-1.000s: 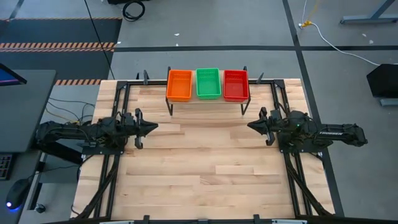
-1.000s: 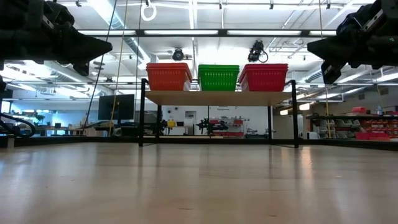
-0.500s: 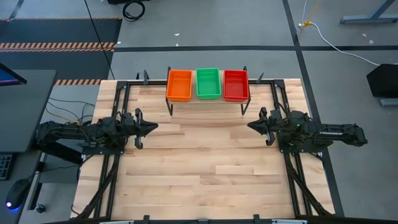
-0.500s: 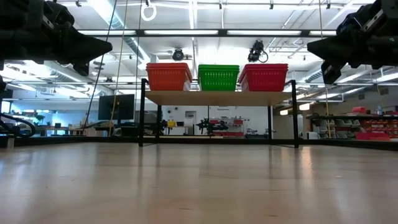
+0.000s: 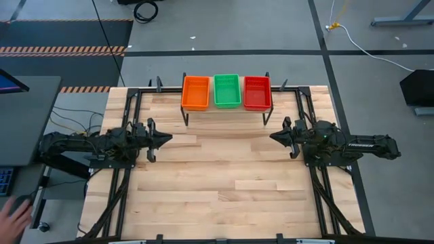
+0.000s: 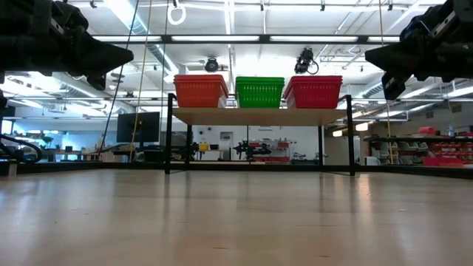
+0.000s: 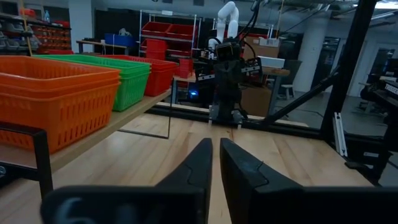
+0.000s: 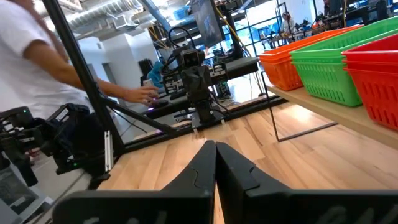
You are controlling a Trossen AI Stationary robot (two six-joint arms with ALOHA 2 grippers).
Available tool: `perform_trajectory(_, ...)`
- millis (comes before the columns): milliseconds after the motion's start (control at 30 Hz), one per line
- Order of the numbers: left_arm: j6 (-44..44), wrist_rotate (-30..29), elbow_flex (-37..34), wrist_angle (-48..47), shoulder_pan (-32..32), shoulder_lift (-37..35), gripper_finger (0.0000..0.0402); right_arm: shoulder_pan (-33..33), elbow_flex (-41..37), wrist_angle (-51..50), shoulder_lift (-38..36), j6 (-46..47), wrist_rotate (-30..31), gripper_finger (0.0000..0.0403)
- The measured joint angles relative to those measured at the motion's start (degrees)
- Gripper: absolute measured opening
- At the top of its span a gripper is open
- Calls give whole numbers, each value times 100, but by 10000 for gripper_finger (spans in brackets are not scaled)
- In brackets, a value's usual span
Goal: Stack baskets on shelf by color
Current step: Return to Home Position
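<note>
Overhead, table-level and both wrist views all share the shelf.

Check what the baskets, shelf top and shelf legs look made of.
The baskets: likely moulded plastic; fine open mesh walls, solid rims, uniform orange, green, red colour, slight gloss.
The shelf top: light wood or wood laminate, matte; pale tan edge, grain not legible.
The shelf legs: probably metal; thin straight black bars, painted or coated.

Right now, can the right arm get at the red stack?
Probably yes: the right end effector hangs shut and empty near the shelf's right end, where the red stack sits, with nothing between them.
</note>
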Motion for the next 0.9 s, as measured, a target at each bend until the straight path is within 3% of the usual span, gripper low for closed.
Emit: perform_trajectory(900,-45,0,-2,0,0,0,28,-1,0,0,2,0,-2,13)
